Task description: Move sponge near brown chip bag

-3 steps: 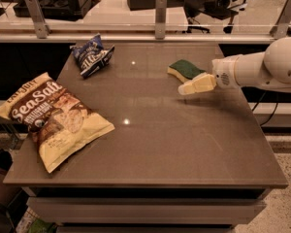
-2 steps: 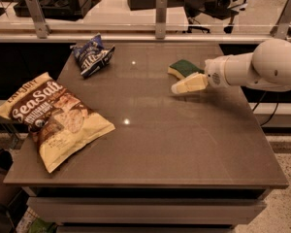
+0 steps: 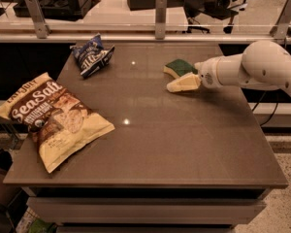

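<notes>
Currently, sponge [image 3: 178, 66] lies far right on table [image 3: 184, 144], gripper [image 3: 184, 83] just beside its near edge; gripper mostly open; whether it is closing cannot be told. Sponge should be straddled squarely, then carried left to chip bag [image 3: 53, 118].

sponge [image 3: 178, 67] dark green over yellow; brown chip bag [image 3: 53, 118] brown-cream, white lettering; cream gripper [image 3: 174, 86] beside sponge.

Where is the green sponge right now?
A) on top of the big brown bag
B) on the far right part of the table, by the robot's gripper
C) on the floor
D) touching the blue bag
B: the sponge lies on the far right part of the table beside the gripper, apart from the brown chip bag at front left and the blue snack bag at back left.
</notes>
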Robot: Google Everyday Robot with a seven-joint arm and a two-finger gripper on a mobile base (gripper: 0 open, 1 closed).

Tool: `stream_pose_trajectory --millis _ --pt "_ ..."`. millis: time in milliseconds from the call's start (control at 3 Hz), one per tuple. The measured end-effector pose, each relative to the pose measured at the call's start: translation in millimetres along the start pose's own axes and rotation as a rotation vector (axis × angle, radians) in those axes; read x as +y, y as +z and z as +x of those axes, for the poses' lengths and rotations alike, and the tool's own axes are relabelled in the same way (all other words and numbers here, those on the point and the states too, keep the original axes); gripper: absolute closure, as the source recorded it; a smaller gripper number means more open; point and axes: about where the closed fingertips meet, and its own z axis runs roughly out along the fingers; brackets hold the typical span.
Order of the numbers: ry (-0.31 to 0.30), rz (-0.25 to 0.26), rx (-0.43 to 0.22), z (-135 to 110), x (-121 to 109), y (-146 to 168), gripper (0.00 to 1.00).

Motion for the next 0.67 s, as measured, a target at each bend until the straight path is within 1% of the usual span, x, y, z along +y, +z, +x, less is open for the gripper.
stream_pose_trajectory --millis 667 --pt "-0.001 -0.007 0.001 0.0 3.0 4.1 0.64"
